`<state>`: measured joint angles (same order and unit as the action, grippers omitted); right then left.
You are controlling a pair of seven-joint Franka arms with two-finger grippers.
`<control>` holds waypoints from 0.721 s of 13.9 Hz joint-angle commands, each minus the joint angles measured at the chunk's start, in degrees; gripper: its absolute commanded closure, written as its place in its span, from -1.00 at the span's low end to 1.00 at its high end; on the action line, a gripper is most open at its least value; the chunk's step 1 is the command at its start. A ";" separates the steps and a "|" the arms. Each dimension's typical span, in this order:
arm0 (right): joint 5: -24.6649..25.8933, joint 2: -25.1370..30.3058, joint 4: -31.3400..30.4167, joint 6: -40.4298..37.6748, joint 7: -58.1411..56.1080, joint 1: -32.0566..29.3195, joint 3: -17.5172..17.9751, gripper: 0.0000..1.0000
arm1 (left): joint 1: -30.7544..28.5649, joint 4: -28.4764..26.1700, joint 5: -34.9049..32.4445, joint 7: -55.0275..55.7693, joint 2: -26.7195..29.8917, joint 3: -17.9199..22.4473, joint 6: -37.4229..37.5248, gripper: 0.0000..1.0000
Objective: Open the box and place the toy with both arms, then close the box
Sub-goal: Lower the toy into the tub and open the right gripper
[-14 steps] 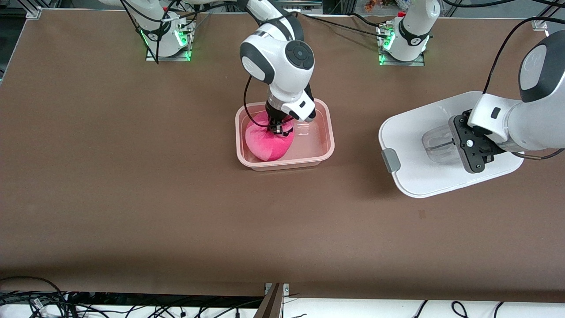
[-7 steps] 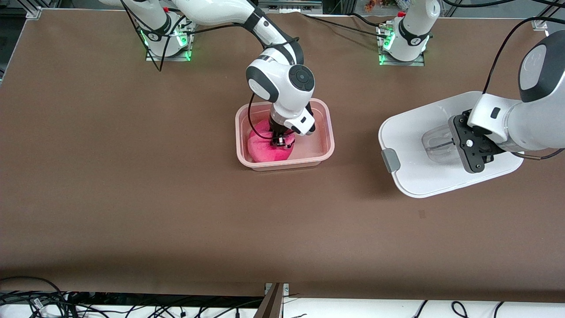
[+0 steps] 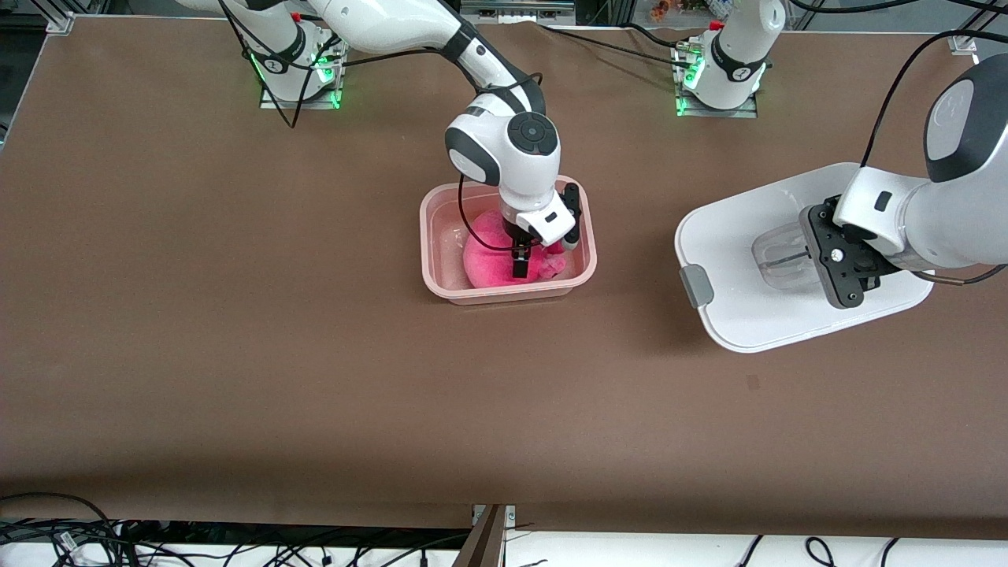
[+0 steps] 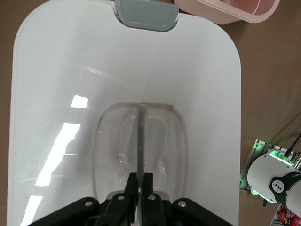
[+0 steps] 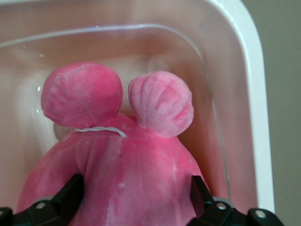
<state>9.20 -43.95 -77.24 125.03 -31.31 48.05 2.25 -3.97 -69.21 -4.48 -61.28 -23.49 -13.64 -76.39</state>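
The toy (image 3: pixel 496 256), a fuzzy hot-pink plush dome, sits inside the smooth, rounded-rectangular pale pink box (image 3: pixel 441 236), directly under the right gripper (image 3: pixel 520 264). That gripper's black fingers (image 5: pixel 70 190) stand spread to either side of the plush body, wide open and not closed on it. Two rounded plush lumps (image 5: pixel 160 101) point toward the box's end wall; the toy's face is hidden. The glossy white lid (image 3: pixel 732 236), with a grey clip (image 3: pixel 698 285), lies toward the left arm's end of the table, under the left gripper (image 4: pixel 139 188), which is clamped on the thin bar of the clear recessed handle (image 4: pixel 141 136).
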 commanded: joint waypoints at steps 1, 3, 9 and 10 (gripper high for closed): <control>-3.38 0.79 1.22 -0.40 0.81 -0.32 -0.14 -1.00 | 0.45 1.00 -3.33 1.08 0.11 -0.60 0.63 1.00; -8.20 4.64 1.21 -4.07 0.81 -0.67 -0.75 -1.00 | 0.45 0.92 -3.60 1.08 0.12 -0.77 0.81 1.00; -12.71 18.18 1.30 -15.76 0.55 -12.34 -1.99 -1.00 | 0.45 1.00 -2.99 1.08 0.12 -0.86 0.72 1.00; -12.80 19.33 1.30 -16.83 0.46 -15.24 -1.99 -1.00 | 0.54 1.00 -2.81 0.82 0.12 -1.04 0.63 1.00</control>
<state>-2.09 -28.00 -74.19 110.51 -30.51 38.09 -0.57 -3.78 -69.20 -6.35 -60.87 -23.49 -14.26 -76.39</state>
